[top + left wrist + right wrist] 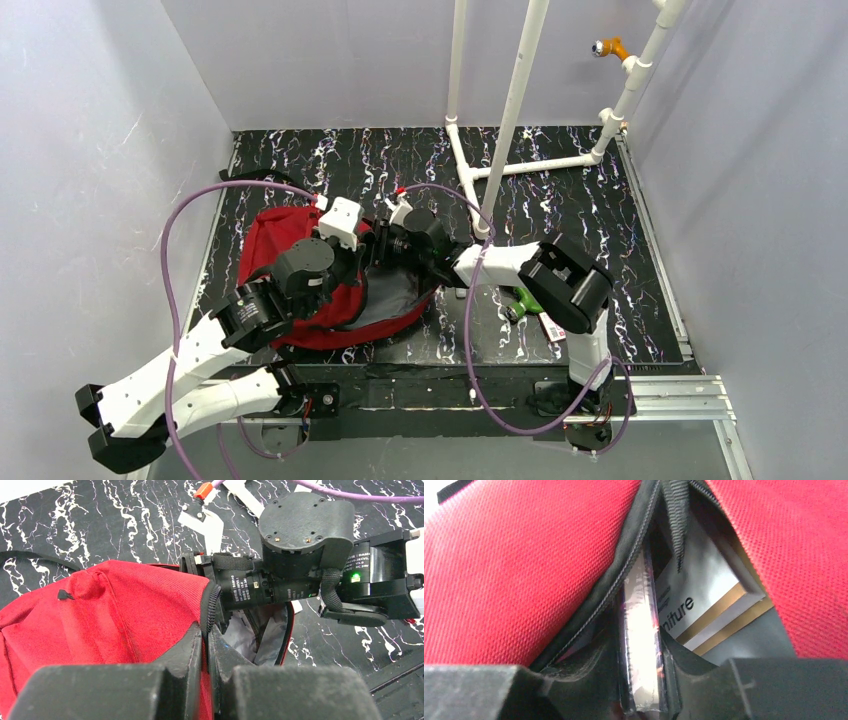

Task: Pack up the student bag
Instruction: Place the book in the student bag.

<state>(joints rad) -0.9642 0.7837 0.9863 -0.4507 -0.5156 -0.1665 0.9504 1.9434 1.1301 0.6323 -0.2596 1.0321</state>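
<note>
**Sliding the pack into the bag**

My right gripper [640, 692] is clamped on a thin glossy pack [639, 630], held edge-on at the bottom centre of the right wrist view. Its far end is already between the lips of the bag [514, 570]. Just right of the pack, inside the opening, lies a white book [704, 600] with gold stripes and dark lettering. The black zipper [609, 595] runs diagonally along the pack's left side, and a black webbing strip hangs from the top of the frame into the gap.

My left gripper [206, 645] is pinched together on the bag's rim at the lower centre of the left wrist view, with the zipper trim running down into the fingers. It holds the mouth up beneath my right wrist.

In the overhead view the bag lies left of centre on the table [600, 220], with both arms meeting over its mouth.

To do this well, I judge I should:
- keep the left pinch firm and the rim lifted, so the slot stays wide
- push the pack straight along its own plane, between zipper and book
- steer clear of the webbing, which could snag the top edge
- let go only once the pack is well past the zipper
</note>
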